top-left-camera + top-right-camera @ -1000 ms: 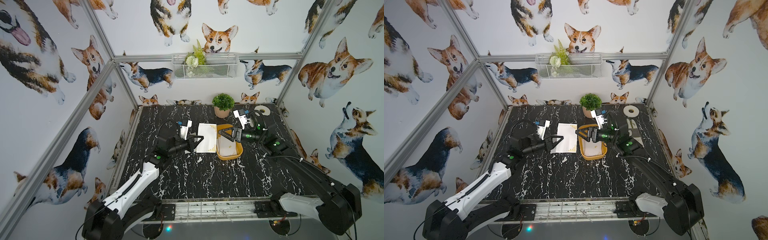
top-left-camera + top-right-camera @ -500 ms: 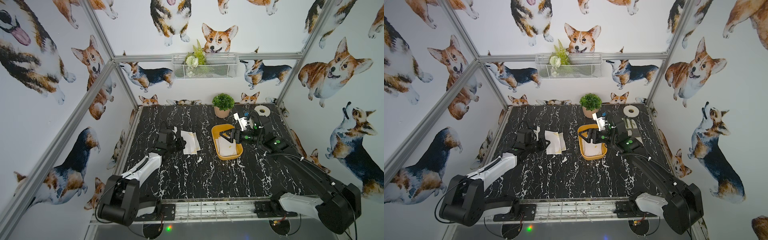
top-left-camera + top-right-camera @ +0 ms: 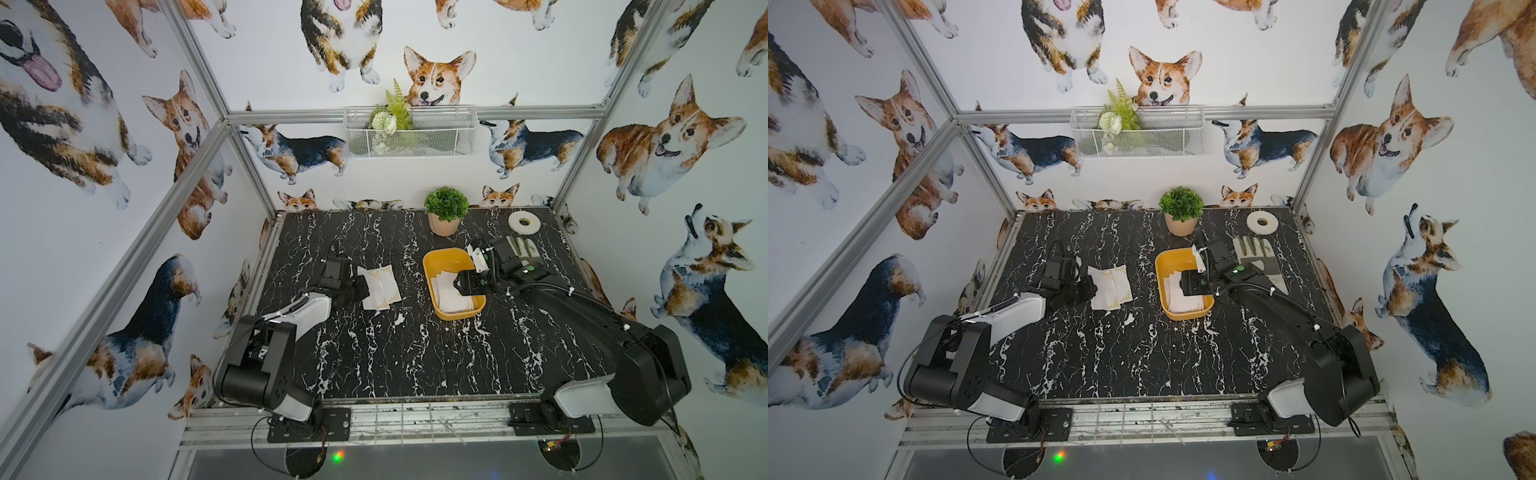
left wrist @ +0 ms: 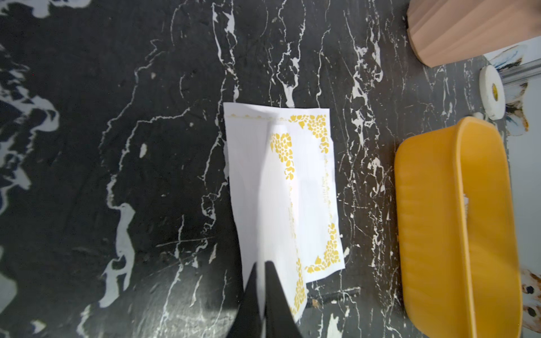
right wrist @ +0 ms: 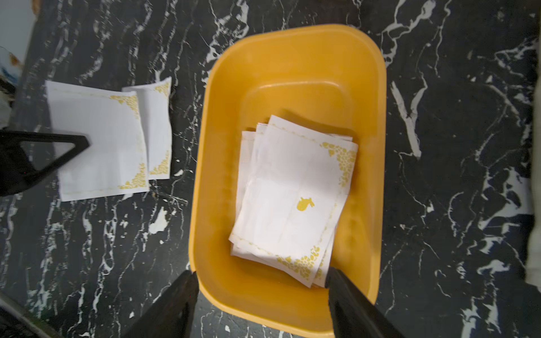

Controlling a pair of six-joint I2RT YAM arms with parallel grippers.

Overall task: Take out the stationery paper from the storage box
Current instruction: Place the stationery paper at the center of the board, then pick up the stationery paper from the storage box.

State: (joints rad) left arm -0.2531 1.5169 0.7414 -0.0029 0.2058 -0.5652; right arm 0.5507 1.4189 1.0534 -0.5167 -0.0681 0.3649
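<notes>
Paper (image 5: pixel 292 199) looks light, floppy: pinch a free corner. Right claw (image 5: pixel 260 272) gapes empty over box (image 5: pixel 292 58); left claw (image 4: pixel 262 264), near-shut, pinches one sheet (image 4: pixel 263 204).

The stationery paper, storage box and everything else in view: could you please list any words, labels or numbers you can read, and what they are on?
Stationery paper on the table: faint gold lettering along one edge, too blurred to read.
Top sheet in the storage box: only a gold motif, no words.
Elsewhere: no readable text.
</notes>
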